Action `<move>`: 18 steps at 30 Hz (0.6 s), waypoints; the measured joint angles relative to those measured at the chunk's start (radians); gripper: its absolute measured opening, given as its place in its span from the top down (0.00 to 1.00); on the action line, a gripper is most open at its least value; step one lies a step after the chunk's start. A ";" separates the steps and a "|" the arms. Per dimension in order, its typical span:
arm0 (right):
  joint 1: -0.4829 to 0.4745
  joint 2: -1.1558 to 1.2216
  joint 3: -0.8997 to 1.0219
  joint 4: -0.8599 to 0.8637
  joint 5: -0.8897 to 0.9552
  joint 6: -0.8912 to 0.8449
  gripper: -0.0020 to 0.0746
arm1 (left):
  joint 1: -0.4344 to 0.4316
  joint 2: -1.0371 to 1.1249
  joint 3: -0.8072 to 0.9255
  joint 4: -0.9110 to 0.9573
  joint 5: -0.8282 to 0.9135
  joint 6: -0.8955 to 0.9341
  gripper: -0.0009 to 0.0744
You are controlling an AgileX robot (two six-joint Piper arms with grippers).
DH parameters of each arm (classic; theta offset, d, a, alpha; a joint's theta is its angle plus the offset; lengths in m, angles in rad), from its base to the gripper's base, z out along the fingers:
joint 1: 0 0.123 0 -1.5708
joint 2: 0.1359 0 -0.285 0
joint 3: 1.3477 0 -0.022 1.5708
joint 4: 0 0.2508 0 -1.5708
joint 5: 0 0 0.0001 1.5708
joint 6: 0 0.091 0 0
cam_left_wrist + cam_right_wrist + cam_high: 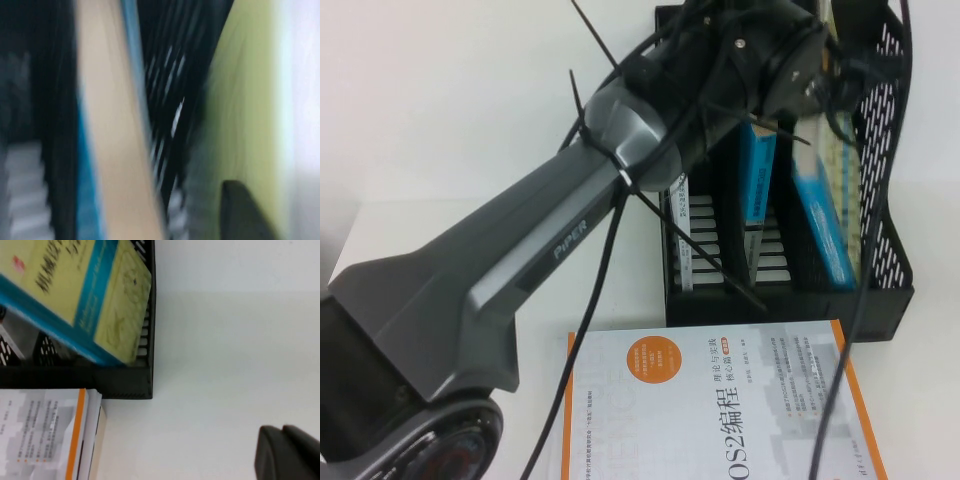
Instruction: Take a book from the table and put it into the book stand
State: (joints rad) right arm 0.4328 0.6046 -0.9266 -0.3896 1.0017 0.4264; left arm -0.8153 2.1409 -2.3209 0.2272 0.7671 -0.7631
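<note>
White book [720,410] lies nearest on the table [440,120], not the target. Left arm reaches diagonally toward 1 o'clock over the book stand [890,290]. The book [825,215] leans in the stand's right slot: placing step looks unfinished. Left gripper [820,70] above it, jaw state can't tell. Next: clear release, retract upward. Right gripper [287,452] parked over bare table, looks closed.

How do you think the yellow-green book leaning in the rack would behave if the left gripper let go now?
The book leans in the rack's right-hand slot, so it would probably tip onto the side wall, not fall out. It looks thick and stiff, unlikely to flop. The left gripper sits above it; the right gripper hovers over bare table.
</note>
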 joint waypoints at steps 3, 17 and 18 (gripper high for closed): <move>0.000 0.000 0.002 0.006 -0.012 -0.019 0.98 | 0.006 0.002 -0.010 0.020 -0.102 0.017 0.45; 0.000 0.000 0.038 0.014 -0.081 -0.177 0.98 | 0.009 -0.062 -0.012 0.110 -0.096 0.136 0.72; 0.000 0.000 0.047 0.014 -0.090 -0.180 0.98 | 0.009 -0.077 -0.012 0.126 -0.075 0.149 0.79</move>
State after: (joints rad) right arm 0.4328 0.6046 -0.8795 -0.3758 0.9121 0.2462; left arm -0.8065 2.0637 -2.3328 0.3531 0.6920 -0.6142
